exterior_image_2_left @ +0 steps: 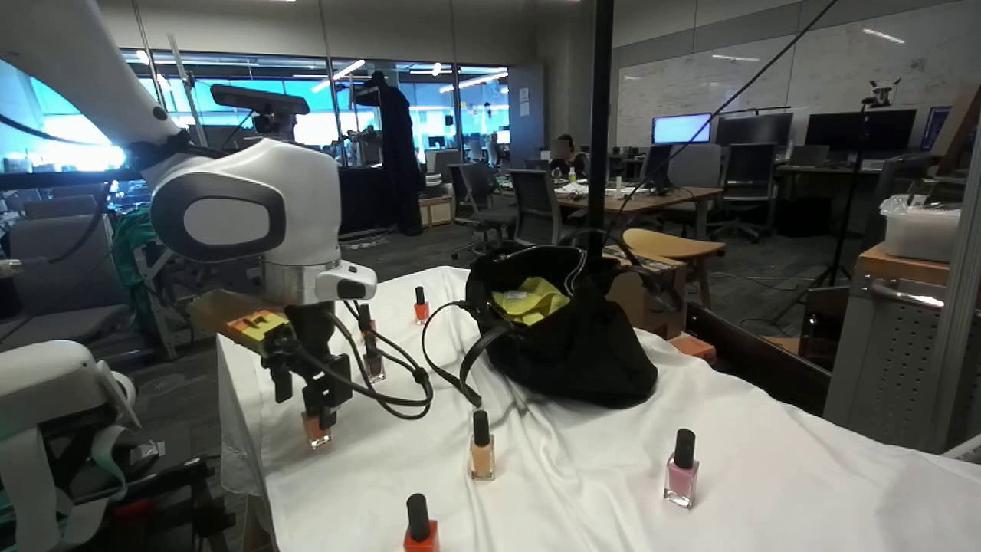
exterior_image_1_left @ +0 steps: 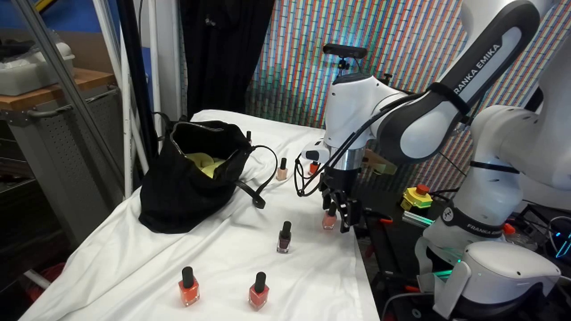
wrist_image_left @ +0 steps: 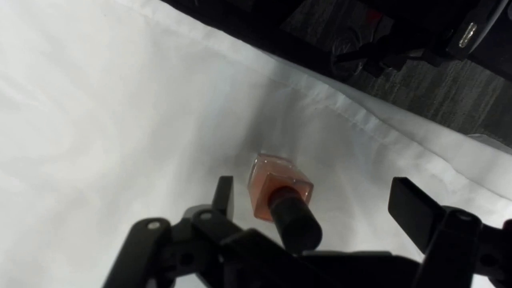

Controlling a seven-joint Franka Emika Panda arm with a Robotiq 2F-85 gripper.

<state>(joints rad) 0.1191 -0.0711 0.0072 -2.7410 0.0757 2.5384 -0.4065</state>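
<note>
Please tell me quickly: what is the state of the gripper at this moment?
Gripper: open, holding nothing; in the wrist view, the pink nail polish bottle shows between its jaws, not gripped.

In an exterior view, pink bottle: top merges with dark fingers | red bottle: bottom edge cuts off base | in an exterior view, far bottle: bag hides lower body | yellow cloth: underside hidden

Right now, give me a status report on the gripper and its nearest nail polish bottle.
Gripper open, holding nothing. Salmon-pink bottle upright between the jaws, off-centre. No obstruction visible between jaws and bottle.
</note>
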